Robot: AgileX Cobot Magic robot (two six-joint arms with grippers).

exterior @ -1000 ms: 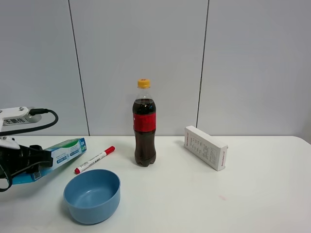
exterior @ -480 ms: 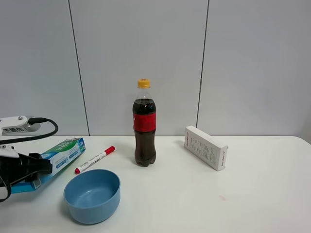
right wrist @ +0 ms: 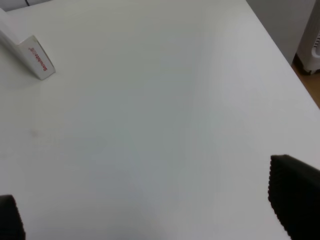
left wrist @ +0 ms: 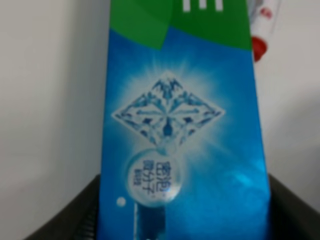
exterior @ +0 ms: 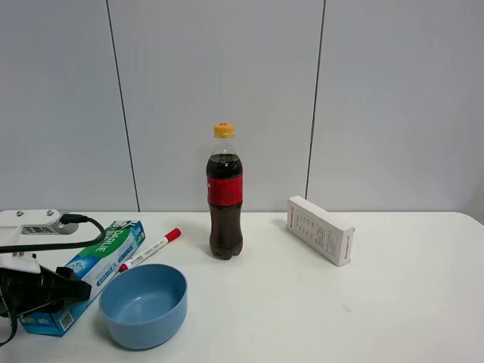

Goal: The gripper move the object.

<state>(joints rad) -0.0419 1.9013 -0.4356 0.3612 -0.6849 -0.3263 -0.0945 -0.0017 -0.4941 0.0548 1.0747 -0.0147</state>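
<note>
The blue and green DARLIE toothpaste carton (exterior: pixel 102 253) lies slanted at the left of the white table, its far end near the red marker (exterior: pixel 149 249). My left gripper (exterior: pixel 54 287), a black claw, is shut on the carton's near end, low over the table. In the left wrist view the carton (left wrist: pixel 180 125) fills the picture between the two dark fingers (left wrist: pixel 75 215), which sit against its sides. My right gripper (right wrist: pixel 150 215) is open and empty over bare table; it is out of the exterior high view.
A blue bowl (exterior: pixel 144 302) stands right beside the carton. A cola bottle (exterior: pixel 224 197) stands upright at the middle back. A shorter white box (exterior: pixel 320 229) lies to its right, also in the right wrist view (right wrist: pixel 27 42). The marker's red cap (left wrist: pixel 260 30) shows by the carton.
The left gripper has come down and forward with the carton. The carton has swung, so its far end now points toward the marker, and it lies lower beside the bowl.
</note>
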